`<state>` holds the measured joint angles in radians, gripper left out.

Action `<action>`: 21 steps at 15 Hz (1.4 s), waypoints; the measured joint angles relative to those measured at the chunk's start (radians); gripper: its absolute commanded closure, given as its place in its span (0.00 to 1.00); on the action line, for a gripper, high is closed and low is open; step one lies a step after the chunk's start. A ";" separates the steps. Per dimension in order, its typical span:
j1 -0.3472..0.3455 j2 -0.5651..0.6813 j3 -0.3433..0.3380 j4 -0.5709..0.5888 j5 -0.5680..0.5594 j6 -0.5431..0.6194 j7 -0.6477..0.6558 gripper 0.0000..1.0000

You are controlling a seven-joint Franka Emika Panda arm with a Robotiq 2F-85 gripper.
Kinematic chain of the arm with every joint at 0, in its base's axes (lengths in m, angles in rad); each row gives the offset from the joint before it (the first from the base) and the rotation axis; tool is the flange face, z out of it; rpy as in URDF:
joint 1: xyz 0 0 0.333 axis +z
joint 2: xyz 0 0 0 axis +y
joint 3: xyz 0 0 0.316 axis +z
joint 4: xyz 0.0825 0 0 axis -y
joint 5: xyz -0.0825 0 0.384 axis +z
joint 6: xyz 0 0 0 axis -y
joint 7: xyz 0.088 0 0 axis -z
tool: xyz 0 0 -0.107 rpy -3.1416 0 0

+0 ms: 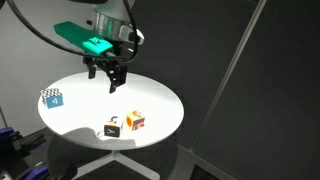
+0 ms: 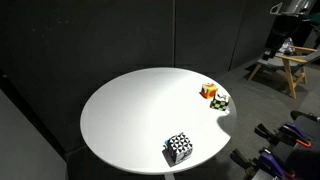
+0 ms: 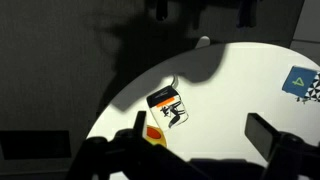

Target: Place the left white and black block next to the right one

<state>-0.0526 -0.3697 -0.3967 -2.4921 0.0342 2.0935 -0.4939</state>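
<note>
Caught mid-air: my fingers point(image 3: 268, 135) hang spread wide and empty above the round white desk point(image 1: 90, 108), gripping nothing; in an exterior view they hover over the far part of the top, well apart from every cube.

The left white and black block point(image 1: 52, 97) sits alone at the desk's rim; its top is a black-and-white checker, one side is blue with a yellow-green mark, and it rests flat on the surface; in the wrist view it shows at the right border, blue face toward me.

The right one point(image 1: 113, 128), white on top with a black side bearing a white mark, stands near the rim on the other side of the desk, just beside an orange, red and yellow cube point(image 1: 134, 121); whether the two touch I cannot tell.

The desk is plain and brightly lit on a white pedestal point(image 1: 118, 160); my shadow falls across it in the wrist view. Black panels point(image 2: 100, 40) close in the room behind; a pale wooden armchair point(image 2: 285, 62) sits in a lit corner.
</note>
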 measured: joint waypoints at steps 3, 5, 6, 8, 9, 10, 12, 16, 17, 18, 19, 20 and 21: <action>0.000 -0.002 0.000 0.002 0.000 0.000 0.000 0.00; -0.008 0.000 0.011 0.000 0.000 0.000 0.000 0.00; -0.012 0.002 0.019 -0.001 0.000 0.000 0.000 0.00; -0.017 0.005 0.040 -0.001 0.000 0.000 0.001 0.00; -0.017 0.005 0.053 -0.001 0.000 0.002 0.002 0.00; -0.018 0.005 0.066 -0.002 0.000 0.004 0.003 0.00; -0.018 0.005 0.098 -0.004 -0.002 0.016 0.011 0.00; -0.016 0.005 0.176 -0.022 -0.017 0.065 0.045 0.00; -0.014 0.005 0.197 -0.028 -0.025 0.080 0.058 0.00; -0.010 0.005 0.218 -0.032 -0.032 0.094 0.074 0.00; -0.006 0.005 0.240 -0.038 -0.040 0.112 0.093 0.00; 0.002 0.005 0.261 -0.042 -0.046 0.127 0.114 0.00; 0.011 0.006 0.283 -0.047 -0.047 0.142 0.134 0.00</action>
<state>-0.0419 -0.3639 -0.1140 -2.5391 -0.0126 2.2352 -0.3599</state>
